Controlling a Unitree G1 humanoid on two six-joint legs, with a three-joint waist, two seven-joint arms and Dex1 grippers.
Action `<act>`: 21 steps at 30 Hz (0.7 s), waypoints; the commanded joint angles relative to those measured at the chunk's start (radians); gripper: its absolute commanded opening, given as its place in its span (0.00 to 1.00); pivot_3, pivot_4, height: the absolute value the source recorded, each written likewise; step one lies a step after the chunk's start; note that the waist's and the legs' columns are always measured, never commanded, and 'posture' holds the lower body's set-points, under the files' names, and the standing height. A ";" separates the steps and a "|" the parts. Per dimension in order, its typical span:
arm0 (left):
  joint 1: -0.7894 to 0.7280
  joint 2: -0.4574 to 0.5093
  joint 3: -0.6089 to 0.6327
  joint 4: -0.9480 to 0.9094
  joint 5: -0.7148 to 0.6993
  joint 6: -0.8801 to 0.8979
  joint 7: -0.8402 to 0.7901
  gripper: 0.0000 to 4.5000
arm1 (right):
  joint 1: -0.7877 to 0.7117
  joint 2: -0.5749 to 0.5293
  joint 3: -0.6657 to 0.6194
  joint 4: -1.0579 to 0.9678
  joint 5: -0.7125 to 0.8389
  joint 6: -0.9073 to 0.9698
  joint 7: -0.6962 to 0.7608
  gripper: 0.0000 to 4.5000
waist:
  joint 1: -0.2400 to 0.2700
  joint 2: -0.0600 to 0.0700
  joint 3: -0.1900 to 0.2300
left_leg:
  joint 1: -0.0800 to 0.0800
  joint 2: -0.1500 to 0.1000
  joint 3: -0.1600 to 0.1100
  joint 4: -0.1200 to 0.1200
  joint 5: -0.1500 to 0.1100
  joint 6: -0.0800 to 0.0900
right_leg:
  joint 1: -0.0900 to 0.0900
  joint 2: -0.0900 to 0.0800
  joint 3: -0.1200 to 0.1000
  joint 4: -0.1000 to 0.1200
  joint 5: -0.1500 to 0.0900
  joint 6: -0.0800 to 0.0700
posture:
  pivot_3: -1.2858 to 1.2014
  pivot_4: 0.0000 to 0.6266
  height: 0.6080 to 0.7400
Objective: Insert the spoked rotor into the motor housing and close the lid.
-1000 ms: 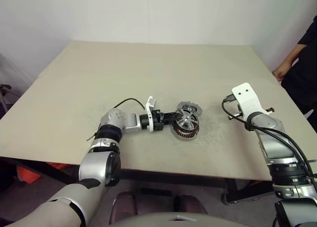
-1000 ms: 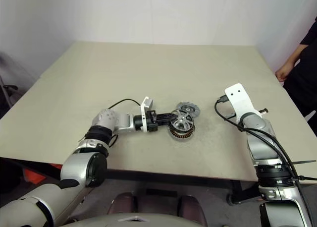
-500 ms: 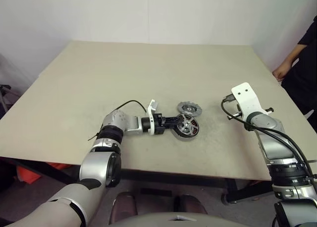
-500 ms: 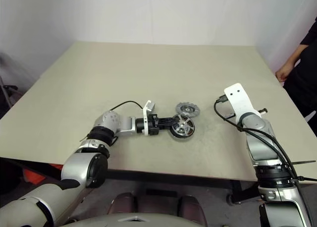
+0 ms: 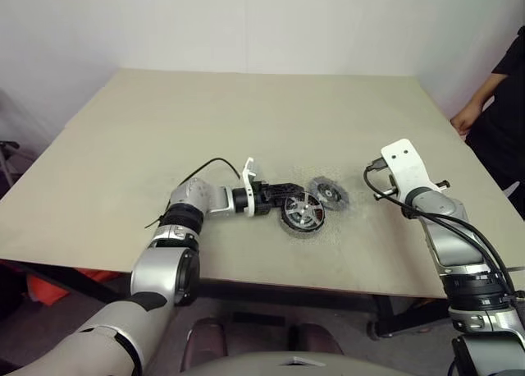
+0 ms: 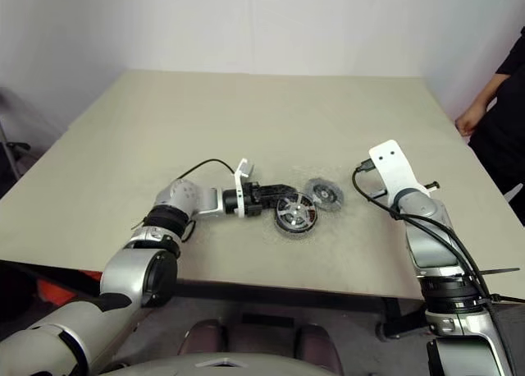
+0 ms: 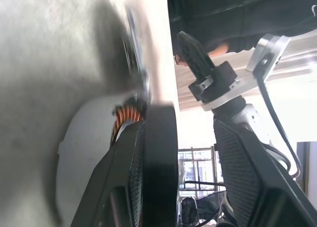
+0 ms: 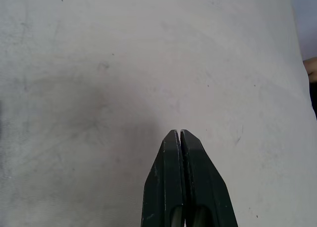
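Left gripper [image 5: 283, 197] lies level at the housing [image 5: 302, 216], fingers parted with the rim between them in the left wrist view; whether it grips, I cannot tell. Right gripper [image 8: 180, 138] hovers clenched and empty, well apart. Rotor [image 5: 305, 209] seems seated, shiny spokes over copper windings. Lid [image 5: 330, 193] lies just beside; judged next: lift it onto the housing squarely.

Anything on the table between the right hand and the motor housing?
Yes: in the left eye view a small toothed disc lies on the table between the right hand and the motor housing, just beside the housing.
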 commanded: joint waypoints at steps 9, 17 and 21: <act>0.019 0.013 0.037 -0.147 -0.060 -0.009 -0.047 0.51 | -0.022 0.010 -0.005 -0.050 -0.003 -0.027 0.011 0.00 | 0.005 0.000 0.000 | -0.001 0.000 0.000 -0.003 0.000 -0.001 | -0.001 0.001 0.000 -0.002 0.000 0.000 | 0.52 0.00 1.00; 0.078 0.006 0.025 -0.255 -0.079 -0.017 -0.049 0.51 | -0.022 0.023 -0.001 -0.064 0.001 -0.032 0.022 0.00 | 0.004 0.000 0.000 | -0.001 0.000 0.000 -0.004 0.000 -0.001 | -0.001 0.001 0.000 -0.002 0.000 0.000 | 0.52 0.00 1.00; 0.082 0.029 0.022 -0.252 -0.064 -0.047 -0.051 0.51 | -0.032 0.030 -0.009 -0.092 0.024 -0.054 0.046 0.00 | 0.003 0.000 0.000 | -0.001 0.000 0.000 -0.004 0.000 -0.001 | -0.001 0.001 0.000 -0.002 0.000 0.000 | 0.52 0.00 1.00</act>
